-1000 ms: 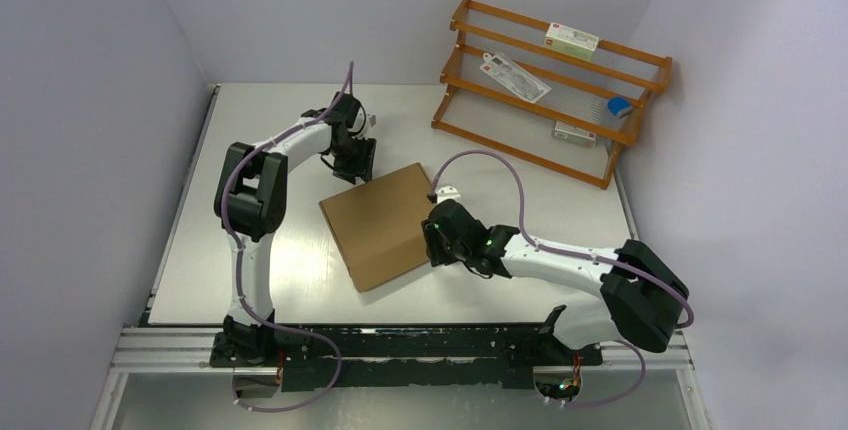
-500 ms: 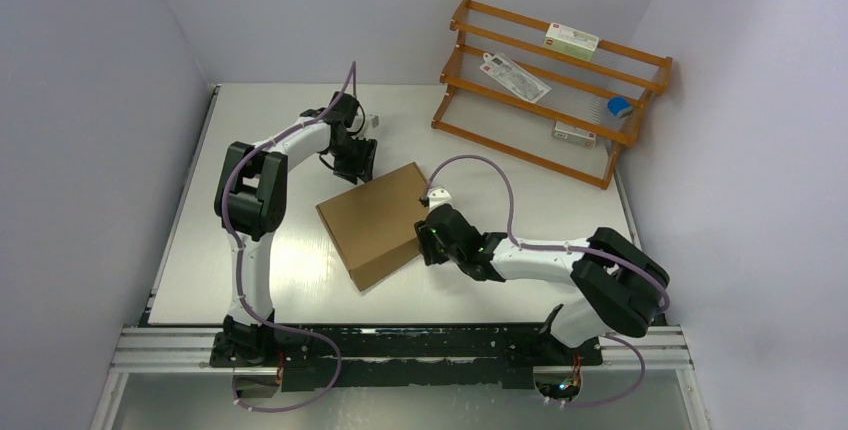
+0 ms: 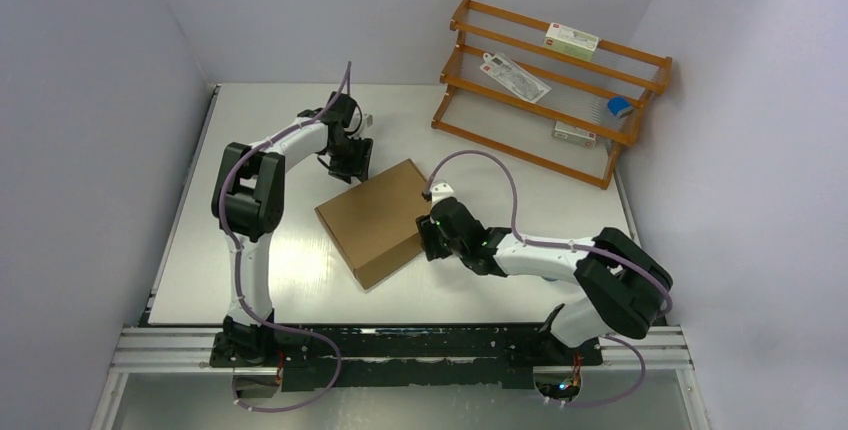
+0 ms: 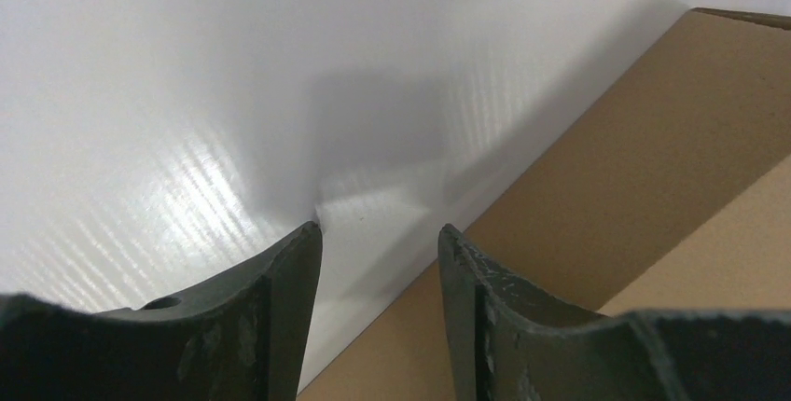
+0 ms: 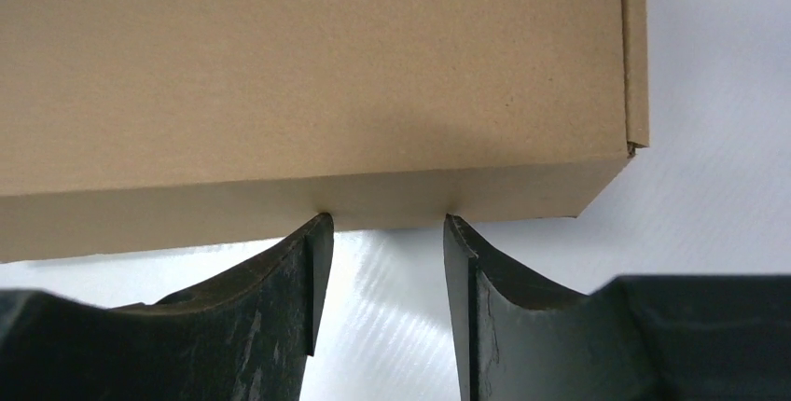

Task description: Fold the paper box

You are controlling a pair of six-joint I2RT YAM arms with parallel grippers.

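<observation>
Brown corrugated cardboard box (image 3: pixel 375 222), folded shut, was pictured mid-way across the white table (image 3: pixel 290 285), bracketed by two half-open, empty tools: right tool (image 3: pixel 426 240) touching its right side wall, left tool (image 3: pixel 357 174) positioned at its far edge.

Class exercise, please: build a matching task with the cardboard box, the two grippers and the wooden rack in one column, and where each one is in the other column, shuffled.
Column one
1. paper box
2. left gripper
3. right gripper
4. wooden rack

Column two
A. far right corner of the table
B. at the box's far-left edge, jaws apart
C. middle of the table, closed up
D. at the box's right side wall, jaws apart

Pairs: 1-C, 2-B, 3-D, 4-A
</observation>
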